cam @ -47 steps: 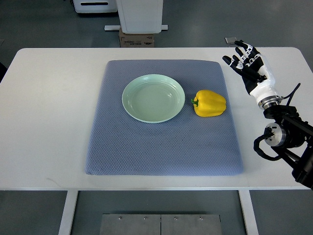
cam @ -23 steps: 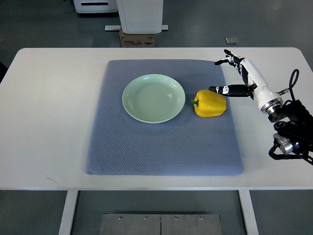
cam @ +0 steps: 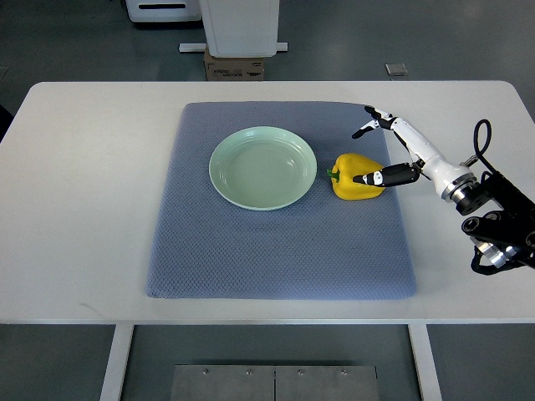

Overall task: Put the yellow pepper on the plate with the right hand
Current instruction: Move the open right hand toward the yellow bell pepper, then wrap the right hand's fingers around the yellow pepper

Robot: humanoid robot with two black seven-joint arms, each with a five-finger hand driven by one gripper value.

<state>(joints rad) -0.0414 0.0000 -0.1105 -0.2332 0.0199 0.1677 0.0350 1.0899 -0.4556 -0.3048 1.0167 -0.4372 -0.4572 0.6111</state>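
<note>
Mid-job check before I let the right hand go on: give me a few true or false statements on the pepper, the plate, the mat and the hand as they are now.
1. The yellow pepper lies on the green plate. False: it lies on the grey mat, just right of the plate.
2. The plate holds nothing. True.
3. The right hand is open, one fingertip over the pepper's right side. True.
4. The pepper's green stem points away from the plate. False: it points left, toward the plate.
5. The left hand is at the plate. False: no left hand is in view.
</note>
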